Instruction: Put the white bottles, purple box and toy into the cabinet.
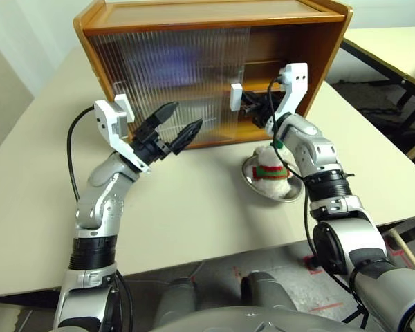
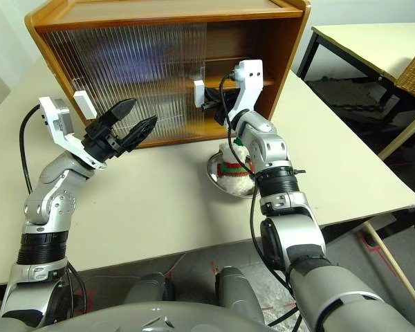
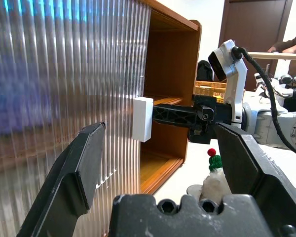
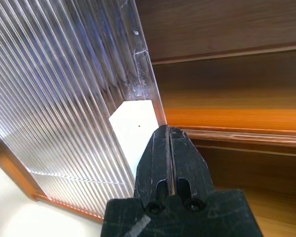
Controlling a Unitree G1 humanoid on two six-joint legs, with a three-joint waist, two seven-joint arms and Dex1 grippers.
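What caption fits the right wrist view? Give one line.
Shut right claw pressed beside the white handle of the cabinet door.

Left gripper [image 1: 179,124] jaws apart, right gripper [image 4: 168,136] closed

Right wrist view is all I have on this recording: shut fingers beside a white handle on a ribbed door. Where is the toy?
Observer: The toy lies in a round steel bowl on the table, in front of the cabinet and under the right arm.
Operator: Is the left gripper busy?
Observer: No. The left gripper is open and empty, held above the table in front of the ribbed doors.
Operator: How far open is the cabinet?
Observer: Its right part stands open, showing the inner shelf. The right gripper is shut, its tip against the white handle at the door's edge.
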